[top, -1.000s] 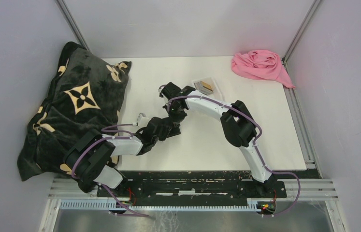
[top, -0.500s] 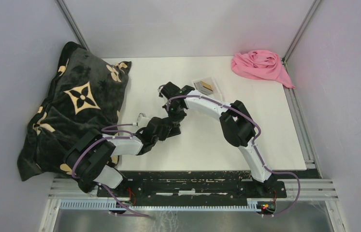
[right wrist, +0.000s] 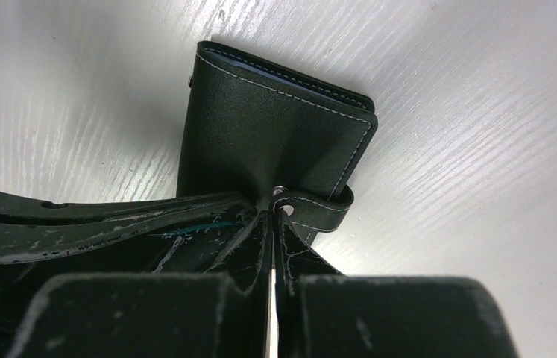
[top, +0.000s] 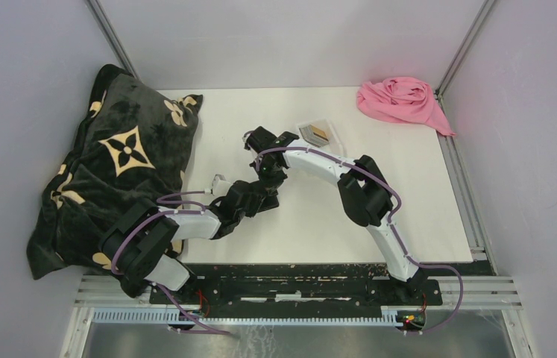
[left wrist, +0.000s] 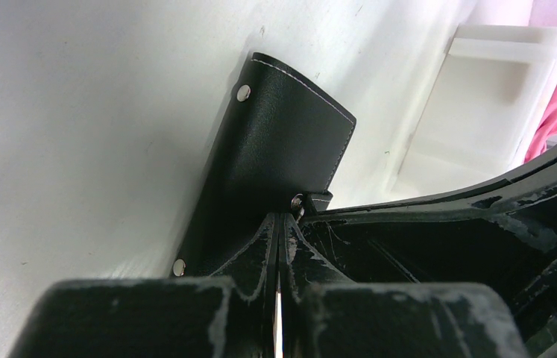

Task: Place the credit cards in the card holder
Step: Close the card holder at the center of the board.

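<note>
Black wallet (right wrist: 275, 142) lies folded on the white table (top: 424, 201). Both the left gripper (left wrist: 281, 220) and the right gripper (right wrist: 274, 205) have their fingers pressed tight together, with the tips touching the wallet's little strap (right wrist: 320, 210). The cards (top: 319, 134) sit in a clear tray (top: 332, 124) near the wallet, a tan one on top.

The right arm (top: 320, 162) has crept slightly left over the last second. Its elbow (top: 364, 198) sits a touch further left than before, and its wrist (top: 262, 139) has nudged the same way, only by a little.
</note>
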